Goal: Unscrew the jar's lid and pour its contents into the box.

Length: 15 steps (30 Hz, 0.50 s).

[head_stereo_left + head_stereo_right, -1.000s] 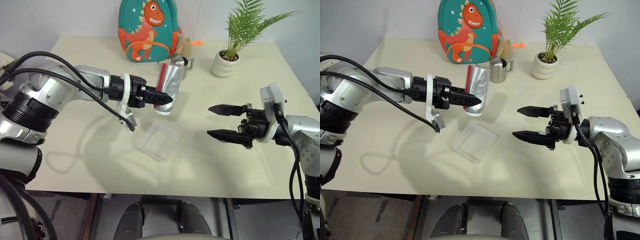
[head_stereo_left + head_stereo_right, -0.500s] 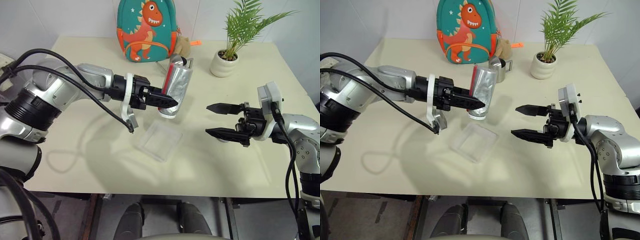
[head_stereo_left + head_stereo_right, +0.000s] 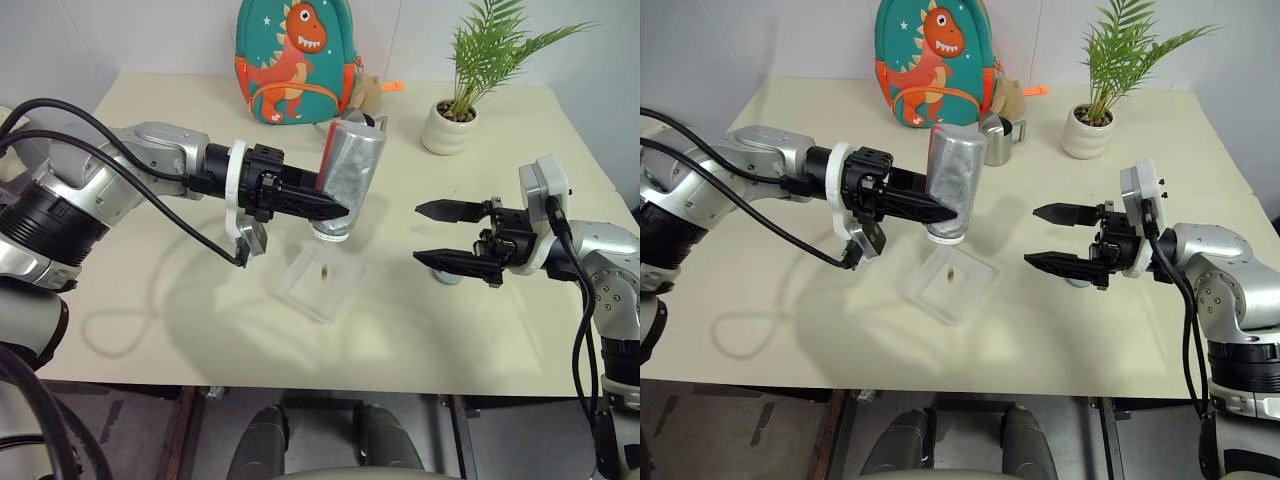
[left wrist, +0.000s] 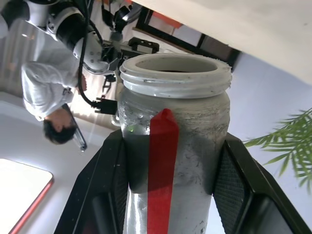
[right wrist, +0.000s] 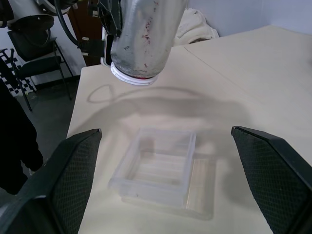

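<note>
The left tool (image 3: 335, 208) is clamped on the jar (image 3: 349, 180), its two black fingers (image 4: 109, 180) pressed against either side of the silvery body. The jar is turned upside down and slightly tilted, its open white-rimmed mouth facing down just above the box (image 3: 321, 282), with no cap on it. The box, a shallow clear tray, lies on the pale surface (image 3: 180, 300) directly below the jar's mouth, and a tiny brownish pellet, the contents (image 3: 325, 274), is falling toward it. In the left wrist view the jar's threaded rim and a red stripe running along its side are plain. The right tool (image 3: 440, 237) hangs level over the surface to the right of the box, well apart from the jar, its fingers spread wide with nothing between them. Just under its lower finger a small round grey thing, probably the lid (image 3: 447, 274), rests on the surface. At the far side of the surface stand a dinosaur backpack (image 3: 297, 62), a steel mug (image 3: 372, 124) and a potted plant (image 3: 455, 118).
</note>
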Each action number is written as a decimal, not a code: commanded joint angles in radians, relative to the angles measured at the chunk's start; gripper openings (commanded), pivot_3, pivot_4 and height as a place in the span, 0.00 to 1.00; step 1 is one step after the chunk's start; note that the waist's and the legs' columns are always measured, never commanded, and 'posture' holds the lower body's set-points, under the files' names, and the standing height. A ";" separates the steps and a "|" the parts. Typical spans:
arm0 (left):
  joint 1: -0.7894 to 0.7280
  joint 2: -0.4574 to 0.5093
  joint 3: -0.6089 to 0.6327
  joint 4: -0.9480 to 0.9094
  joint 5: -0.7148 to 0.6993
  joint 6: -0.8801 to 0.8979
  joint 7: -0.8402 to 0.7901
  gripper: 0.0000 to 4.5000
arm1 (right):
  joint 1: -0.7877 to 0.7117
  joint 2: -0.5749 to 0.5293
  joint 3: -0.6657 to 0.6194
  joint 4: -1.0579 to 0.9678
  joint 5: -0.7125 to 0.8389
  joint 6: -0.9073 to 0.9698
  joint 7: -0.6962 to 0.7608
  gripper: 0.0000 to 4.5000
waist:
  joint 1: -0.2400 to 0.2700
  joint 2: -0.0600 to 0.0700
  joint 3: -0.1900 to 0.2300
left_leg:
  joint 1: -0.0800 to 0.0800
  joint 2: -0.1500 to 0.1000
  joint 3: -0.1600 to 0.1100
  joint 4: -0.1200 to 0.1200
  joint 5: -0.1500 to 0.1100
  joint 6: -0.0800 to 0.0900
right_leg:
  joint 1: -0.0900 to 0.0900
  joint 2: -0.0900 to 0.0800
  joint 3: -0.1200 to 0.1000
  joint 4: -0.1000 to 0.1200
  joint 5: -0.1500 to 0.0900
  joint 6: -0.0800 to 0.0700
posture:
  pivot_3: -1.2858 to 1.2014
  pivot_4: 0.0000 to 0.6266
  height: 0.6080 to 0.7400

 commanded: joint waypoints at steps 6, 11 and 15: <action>-0.032 -0.025 0.021 0.092 -0.133 -0.082 -0.046 0.43 | -0.027 -0.021 -0.012 0.002 -0.010 -0.008 0.022 1.00 | 0.000 0.000 0.000 | 0.000 0.000 0.000 0.000 0.000 0.000 | 0.000 0.000 0.000 0.000 0.000 0.000 | 0.52 0.24 1.00; -0.004 -0.070 0.135 0.276 -0.521 -0.240 -0.366 0.43 | -0.014 -0.027 -0.021 -0.004 -0.012 -0.004 0.025 1.00 | -0.002 0.000 0.000 | 0.000 0.000 0.001 -0.001 0.000 0.000 | -0.001 0.000 0.000 0.000 0.000 0.000 | 0.52 0.24 1.00; 0.111 -0.115 0.263 0.362 -0.936 -0.233 -0.730 0.43 | -0.007 -0.041 -0.023 -0.001 -0.015 -0.005 0.035 1.00 | -0.003 0.001 0.000 | 0.000 0.000 0.002 -0.001 0.000 0.000 | -0.001 0.000 0.001 0.000 0.000 0.000 | 0.52 0.24 1.00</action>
